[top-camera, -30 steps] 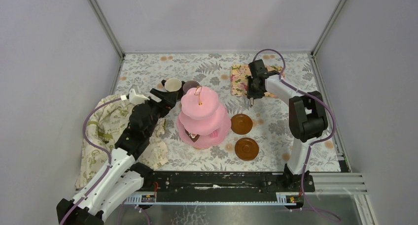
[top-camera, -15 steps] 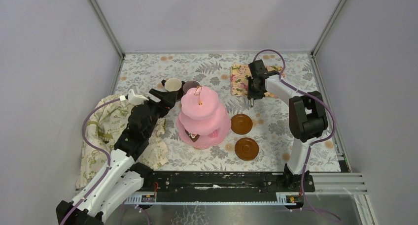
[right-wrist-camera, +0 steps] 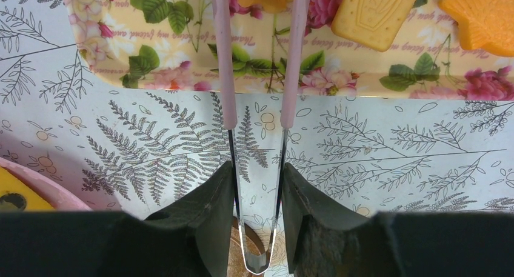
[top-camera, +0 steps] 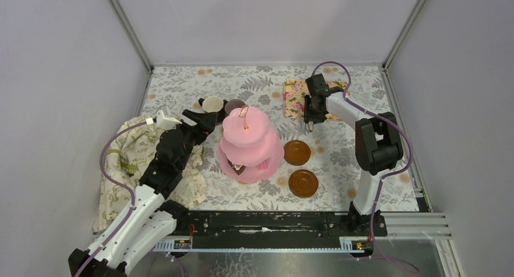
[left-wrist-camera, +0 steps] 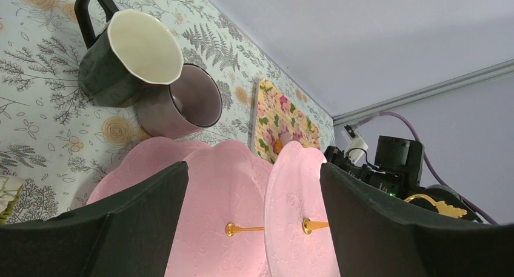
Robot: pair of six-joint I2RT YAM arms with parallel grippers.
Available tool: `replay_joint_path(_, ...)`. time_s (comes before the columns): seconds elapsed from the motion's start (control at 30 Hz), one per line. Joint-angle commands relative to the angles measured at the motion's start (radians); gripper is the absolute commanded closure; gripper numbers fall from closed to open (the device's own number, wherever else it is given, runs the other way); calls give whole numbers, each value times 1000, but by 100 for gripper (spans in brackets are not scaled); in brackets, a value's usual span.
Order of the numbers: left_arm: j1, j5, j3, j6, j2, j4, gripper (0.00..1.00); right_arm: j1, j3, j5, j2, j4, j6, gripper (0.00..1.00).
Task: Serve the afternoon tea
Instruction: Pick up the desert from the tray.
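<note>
"On the worktop, where was the cake stand (top-camera: 247, 137)?"
"In the middle, with two mugs (top-camera: 212, 103) behind it and two saucers (top-camera: 297, 152) on its right."
"And the left end effector (left-wrist-camera: 253, 171)?"
"Wide open beside the cake stand, holding nothing."
"The right end effector (right-wrist-camera: 257, 174)?"
"It squeezed pink tongs (right-wrist-camera: 225, 77), which reached over the flowery tray (right-wrist-camera: 182, 65) of sweets (right-wrist-camera: 370, 13)."

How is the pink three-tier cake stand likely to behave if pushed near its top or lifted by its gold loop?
The cake stand is tall with stacked tiers, so a high push would probably tip rather than slide it. Lifted by the gold loop, it may swing, and the sweets on its bottom tier could slide.
</note>
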Motion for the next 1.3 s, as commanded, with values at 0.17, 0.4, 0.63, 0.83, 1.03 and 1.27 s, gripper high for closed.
replay_joint_path(0.17, -3, 3, -6, 0, -25, 6, 13, -3, 22, 28, -47, -14, 0, 61)
replay_joint_path(0.4, -2, 3, -6, 1, -18, 11, 13, -4, 41, 44, -18, -26, -6, 59)
replay_joint_path(0.63, -3, 3, -7, 0, -17, 14, 13, -4, 46, 37, 3, -26, -8, 57)
replay_joint_path(0.83, -3, 3, -7, -3, -12, 17, 13, -5, 51, 22, 23, -24, -9, 55)
replay_joint_path(1.03, -2, 6, -11, -8, -9, 23, 13, -3, 52, 16, 40, -21, -11, 54)
replay_joint_path(1.27, -3, 2, -14, -11, -11, 21, 13, -5, 48, 2, 46, -22, -13, 60)
